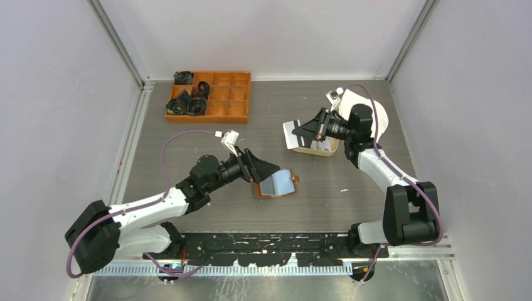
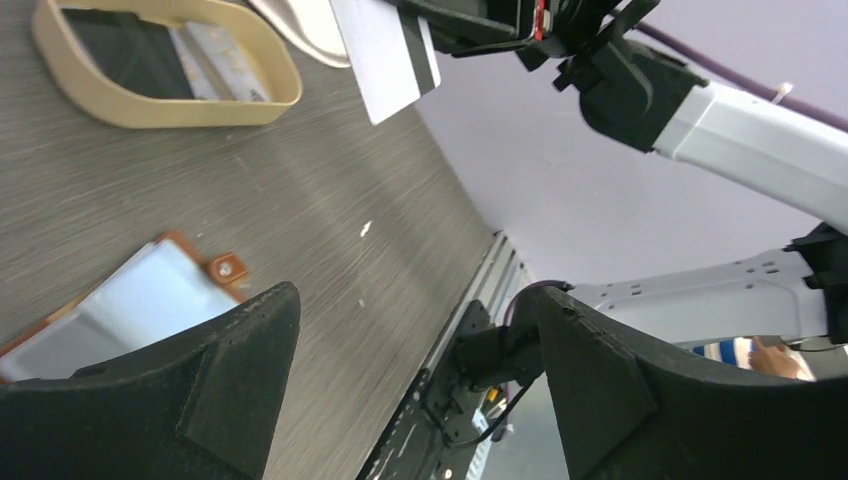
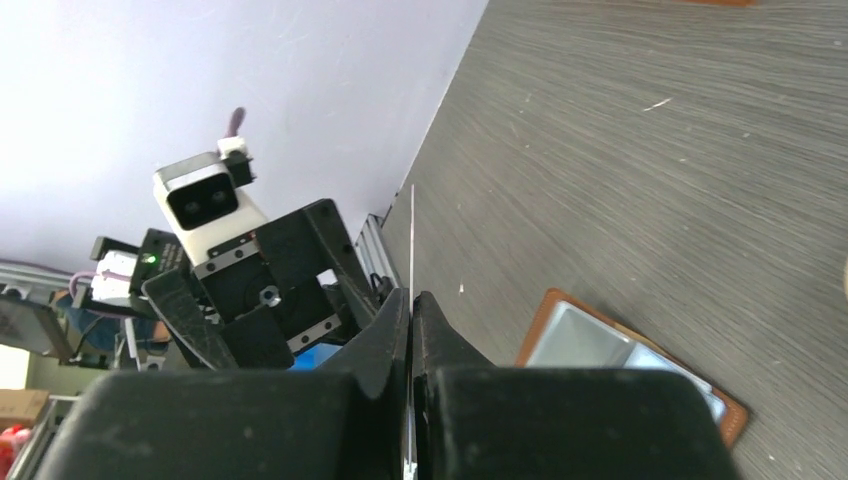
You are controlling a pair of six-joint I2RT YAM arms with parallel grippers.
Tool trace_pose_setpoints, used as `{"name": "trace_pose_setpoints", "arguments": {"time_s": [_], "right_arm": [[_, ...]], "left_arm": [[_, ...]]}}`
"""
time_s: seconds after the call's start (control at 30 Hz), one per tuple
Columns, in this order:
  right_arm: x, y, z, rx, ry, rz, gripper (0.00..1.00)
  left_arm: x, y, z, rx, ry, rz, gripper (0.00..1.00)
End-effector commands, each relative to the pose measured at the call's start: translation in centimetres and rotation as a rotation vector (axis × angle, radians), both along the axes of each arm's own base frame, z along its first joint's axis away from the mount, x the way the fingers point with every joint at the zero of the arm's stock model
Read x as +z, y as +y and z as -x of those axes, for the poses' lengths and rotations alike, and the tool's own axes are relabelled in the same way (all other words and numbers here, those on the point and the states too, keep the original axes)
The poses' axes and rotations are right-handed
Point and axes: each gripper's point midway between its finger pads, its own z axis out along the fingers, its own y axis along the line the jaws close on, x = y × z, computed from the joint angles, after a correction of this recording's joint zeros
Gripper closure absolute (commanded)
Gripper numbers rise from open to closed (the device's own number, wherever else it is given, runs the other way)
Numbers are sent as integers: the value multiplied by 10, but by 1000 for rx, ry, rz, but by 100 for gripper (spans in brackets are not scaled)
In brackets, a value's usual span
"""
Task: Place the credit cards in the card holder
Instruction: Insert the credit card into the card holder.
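Bright, even diffuse light with soft, faint shadows. Sheen and streaky blur on the worktop [image 2: 330, 200] in left wrist view; top view sharp.

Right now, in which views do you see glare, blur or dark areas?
Top external: sharp and evenly lit, but the grey-blue plastic of the card holder shines with glare. Left wrist: the table grain looks smeared. Right wrist: the right end effector is a dark mass; its white card shows only edge-on.
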Motion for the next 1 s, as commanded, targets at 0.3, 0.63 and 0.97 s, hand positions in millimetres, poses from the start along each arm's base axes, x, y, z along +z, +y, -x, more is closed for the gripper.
{"name": "trace_pose_setpoints", "arguments": {"time_s": [0.3,0.63,0.97], "right_arm": [[42,29,29,109,-157,-77,99],[38,35,33,131,-166,-74,98],[40,35,38,154,-202,-59,86]], "left_arm": [[59,-19,-38,-68,-109,303,15],[57,-39,-55,-117,-112,328,44],[43,-34,-51,-184,-123,292,100]]}}
